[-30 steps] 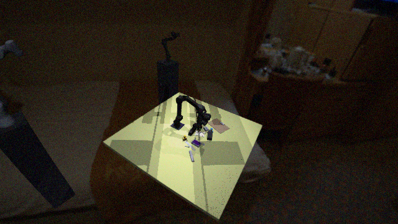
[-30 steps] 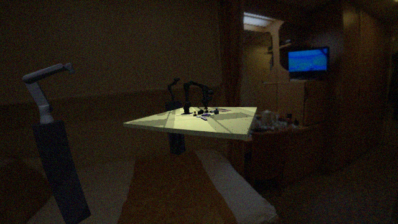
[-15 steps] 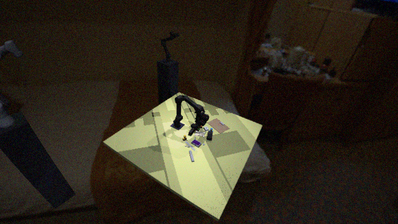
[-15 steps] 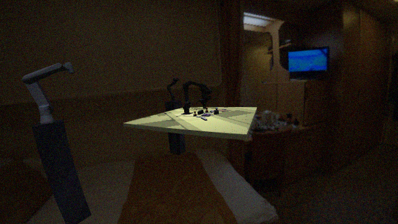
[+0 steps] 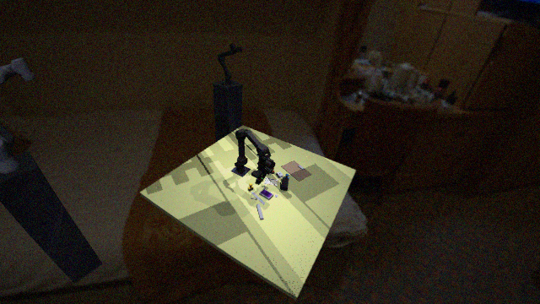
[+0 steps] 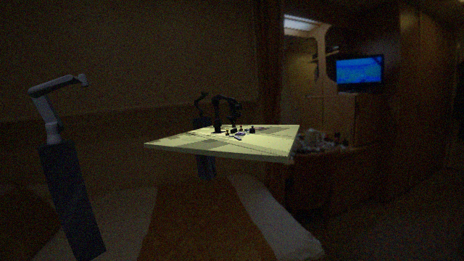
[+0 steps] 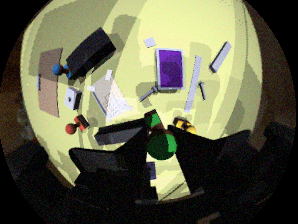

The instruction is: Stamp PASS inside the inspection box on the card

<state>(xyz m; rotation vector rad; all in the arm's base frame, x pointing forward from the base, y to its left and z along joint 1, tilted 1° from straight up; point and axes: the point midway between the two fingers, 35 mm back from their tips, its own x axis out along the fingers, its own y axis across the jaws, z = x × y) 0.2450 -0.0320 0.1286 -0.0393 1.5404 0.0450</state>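
You've got the gripper [image 7: 161, 141] clamped on the green stamp [image 7: 160, 144]; its round knob sits between the dark fingers in the wrist cam, held above the bench [image 7: 200, 16], not resting on it. Purple ink pad [image 7: 170, 68] lies just ahead of the stamp and a bit to the right in that view, apart from it. White card [image 7: 111, 98] is to the left of the pad, w/ a dark flat block [image 7: 119, 133] close below it. A red-knobbed stamp [image 7: 73, 125] sits further left, and a yellow-and-black one [image 7: 182, 124] just right of the green stamp. Big dark box [image 7: 91, 52] w/ a blue knob [image 7: 59, 70] beside it is up left, near a brown sheet [image 7: 48, 83]. Two pale strips [image 7: 221, 56] lie right of the pad. From the top cam, the arm [image 5: 257, 149] bends down over the cluster near bench centre; small items there are too dim to sort out.
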